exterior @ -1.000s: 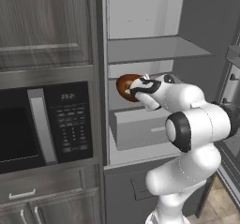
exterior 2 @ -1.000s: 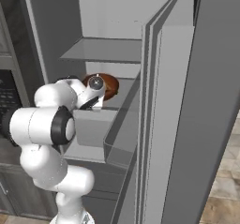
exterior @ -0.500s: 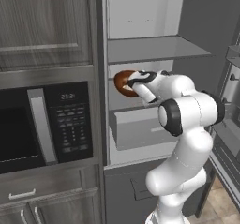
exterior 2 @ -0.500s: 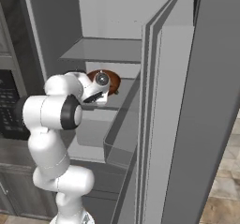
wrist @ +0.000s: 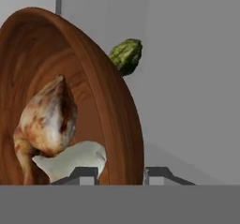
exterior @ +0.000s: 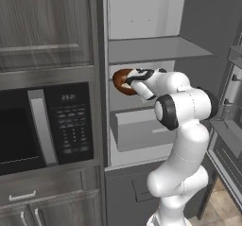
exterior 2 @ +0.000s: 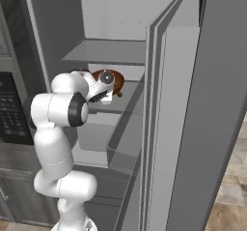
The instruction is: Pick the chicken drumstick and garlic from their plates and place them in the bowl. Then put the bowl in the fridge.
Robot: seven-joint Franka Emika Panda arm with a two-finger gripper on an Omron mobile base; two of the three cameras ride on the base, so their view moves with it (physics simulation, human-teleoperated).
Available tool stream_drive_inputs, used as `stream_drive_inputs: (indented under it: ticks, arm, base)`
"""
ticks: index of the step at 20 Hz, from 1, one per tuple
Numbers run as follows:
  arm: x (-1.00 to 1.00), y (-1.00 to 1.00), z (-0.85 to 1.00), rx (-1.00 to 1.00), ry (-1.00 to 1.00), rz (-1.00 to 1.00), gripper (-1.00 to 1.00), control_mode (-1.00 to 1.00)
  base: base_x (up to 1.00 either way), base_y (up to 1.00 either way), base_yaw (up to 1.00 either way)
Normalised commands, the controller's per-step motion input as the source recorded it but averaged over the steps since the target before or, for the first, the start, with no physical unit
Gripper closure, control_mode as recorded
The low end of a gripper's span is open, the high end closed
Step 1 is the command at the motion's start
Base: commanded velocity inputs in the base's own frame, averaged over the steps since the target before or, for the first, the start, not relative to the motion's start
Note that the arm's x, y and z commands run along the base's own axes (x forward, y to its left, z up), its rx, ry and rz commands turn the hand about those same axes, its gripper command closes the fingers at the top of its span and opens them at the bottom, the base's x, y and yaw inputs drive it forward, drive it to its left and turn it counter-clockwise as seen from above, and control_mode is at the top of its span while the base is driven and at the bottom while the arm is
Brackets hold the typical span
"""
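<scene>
Reddish-brown wood is the main thing here; the bowl (exterior: 124, 81) sits inside the open fridge (exterior: 156, 45), at the left end of the middle shelf (exterior 2: 113, 104) just above the drawer (exterior: 142, 128), so my guess is we're at the final put-it-away step; the claw (wrist: 121, 174) is nearly closed, pinching the bowl's rim, one tip inside the wall and one outside, which makes sense as the only graspable edge on something that wide; both food items are already inside, the chicken drumstick (wrist: 47, 117) resting on the wood and the garlic (wrist: 75, 158) tucked right below it near the claw; there's a bumpy green thing (wrist: 125, 55) past the rim, can't tell what; as for writing, the microwave (exterior: 45, 123) on the left has a small lit display (exterior: 69, 97) with digits, too tiny to read for sure; no brand marks anywhere.
</scene>
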Motion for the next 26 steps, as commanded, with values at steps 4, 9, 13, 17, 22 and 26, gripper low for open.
stream_drive_inputs:
  ticks: [4, 9, 13, 17, 22, 26]
  arm:
    - [0.15, 0.07, -0.18, -0.06, 0.02, 0.05, -1.00, -1.00]
    - [-0.04, 0.01, -0.11, -0.04, 0.00, 0.06, -1.00, -1.00]
    - [-0.26, 0.00, -0.06, 0.00, -0.05, 0.02, -1.00, -1.00]
    - [-0.40, 0.00, 0.03, 0.00, -0.17, 0.00, -1.00, -1.00]
    - [-0.41, 0.00, 0.17, 0.00, -0.24, 0.00, -1.00, -1.00]
    - [-0.50, 0.00, 0.15, 0.00, -0.05, 0.00, -1.00, -1.00]
  base:
    - [0.00, 0.00, 0.00]
    - [0.00, 0.00, 0.00]
    - [0.00, 0.00, 0.00]
    - [0.00, 0.00, 0.00]
    - [0.00, 0.00, 0.00]
    - [0.00, 0.00, 0.00]
